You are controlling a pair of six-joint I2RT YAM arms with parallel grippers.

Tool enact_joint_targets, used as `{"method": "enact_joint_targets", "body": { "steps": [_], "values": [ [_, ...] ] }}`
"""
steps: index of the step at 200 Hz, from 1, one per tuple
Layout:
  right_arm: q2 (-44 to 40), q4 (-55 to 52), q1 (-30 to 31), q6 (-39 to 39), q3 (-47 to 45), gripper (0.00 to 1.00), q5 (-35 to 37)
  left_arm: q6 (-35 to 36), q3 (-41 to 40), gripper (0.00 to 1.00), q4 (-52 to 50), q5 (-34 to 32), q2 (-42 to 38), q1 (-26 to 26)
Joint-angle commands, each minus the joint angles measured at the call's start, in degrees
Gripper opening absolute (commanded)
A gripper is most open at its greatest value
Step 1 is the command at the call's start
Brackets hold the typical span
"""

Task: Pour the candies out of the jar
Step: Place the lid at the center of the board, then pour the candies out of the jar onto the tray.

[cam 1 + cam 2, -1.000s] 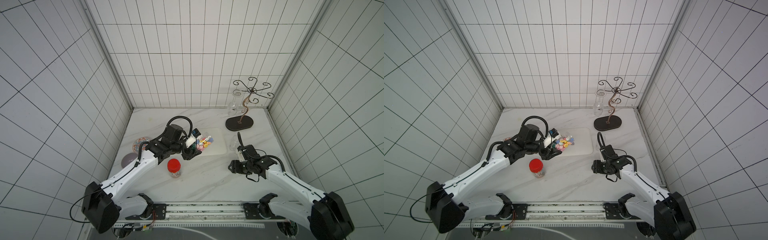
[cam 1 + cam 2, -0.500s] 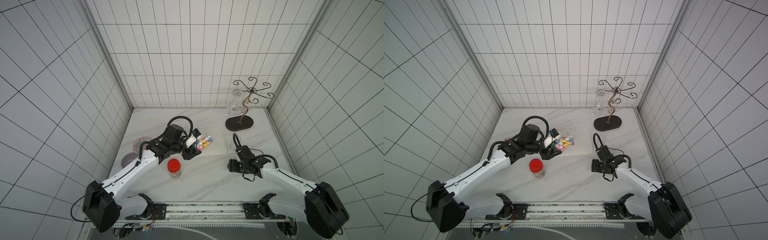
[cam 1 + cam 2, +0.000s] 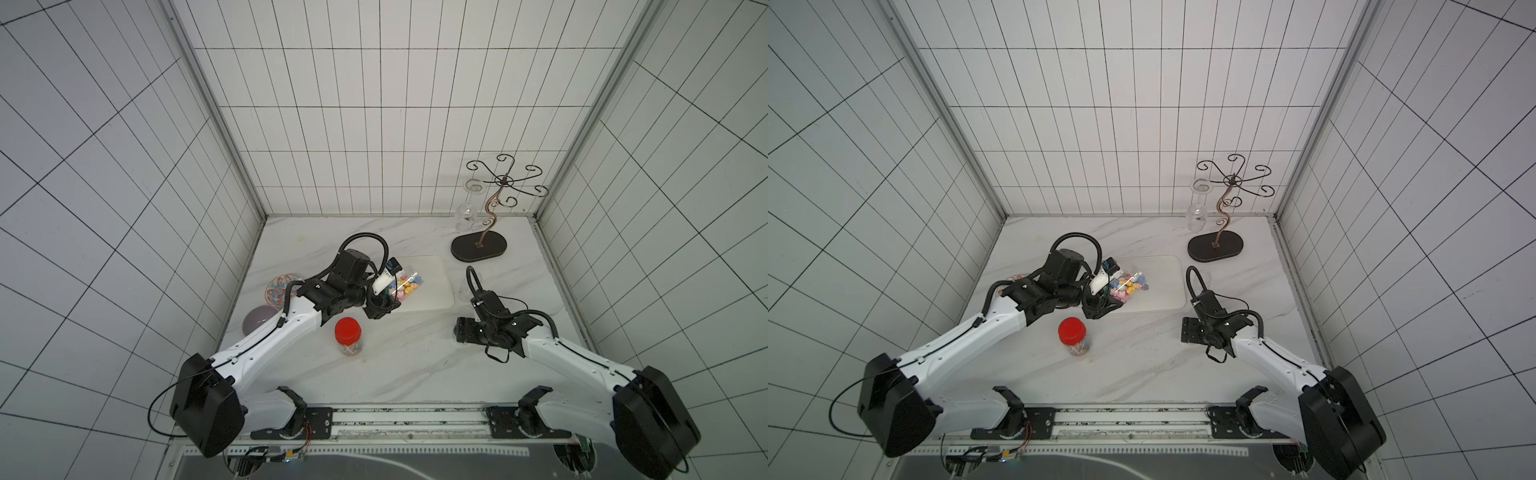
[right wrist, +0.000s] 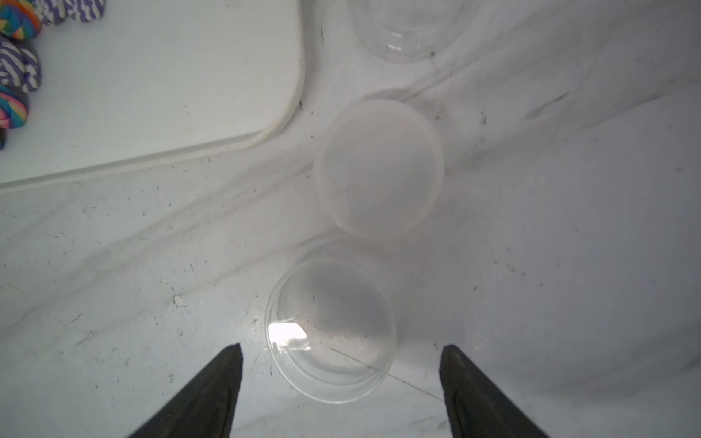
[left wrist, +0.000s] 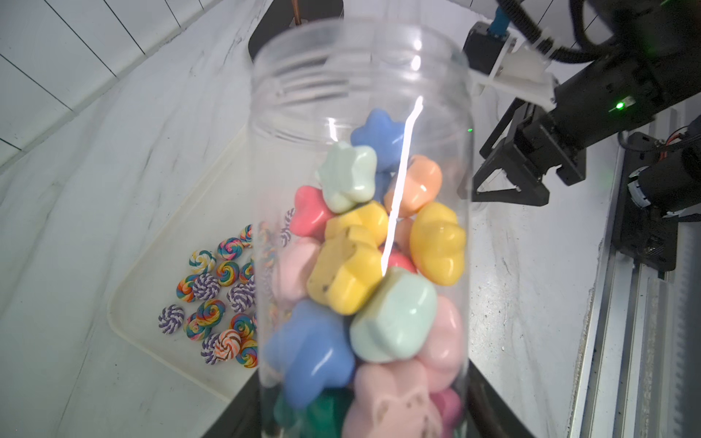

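A: Left claw (image 3: 383, 300) is clamped on the base end of the clear jar (image 5: 360, 113). Lid off, jar tipped over with its mouth to the right, above the left end of the white tray (image 3: 432, 282).
B: Anything out?
A: Not from this one, as far as I can see. The pastel candies (image 5: 352, 273) sit packed in the lower part and the neck is bare. A heap of swirl candies (image 5: 212, 303) lies on the tray under it, so I'd say one batch is done.
B: Right claw (image 4: 341, 350)?
A: Wide, holding nothing. It's over a clear lid (image 4: 333, 333) lying on the desk (image 3: 415, 365) right of the tray, with a frosted lid (image 4: 381, 167) just beside it.
B: Left to do?
A: Steeper tilt to empty this jar. Red-lidded jar (image 3: 348, 332) stands capped on the near side of the tray with contents inside, so it's likely next.
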Motion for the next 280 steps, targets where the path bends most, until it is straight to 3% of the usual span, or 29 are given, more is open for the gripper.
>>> {"method": "enact_joint_targets", "body": {
  "steps": [1,56,116,180,280],
  "values": [
    [-2.3,-2.0,0.4,-0.5,1.4,0.84,1.8,-0.8,3.0,0.51,-0.3,-2.4,1.7,0.0],
    [-6.1,-4.5,-2.3,-3.9,4.9,0.86,0.7,-3.2,8.5,0.51,-7.1,-5.9,7.3,-0.1],
    [-7.8,-3.8,-7.4,-8.4,5.4,0.88,-2.2,-5.9,19.2,0.51,-20.4,-14.5,18.1,-3.6],
    [-9.3,-2.4,-9.9,-10.9,3.7,0.89,-4.4,-5.8,23.1,0.51,-20.8,-15.4,26.2,-5.6],
    [-10.6,-0.3,-14.8,-14.0,1.6,0.89,-9.5,-7.7,32.0,0.51,-30.3,-21.7,36.3,-6.8]
  ]
}}
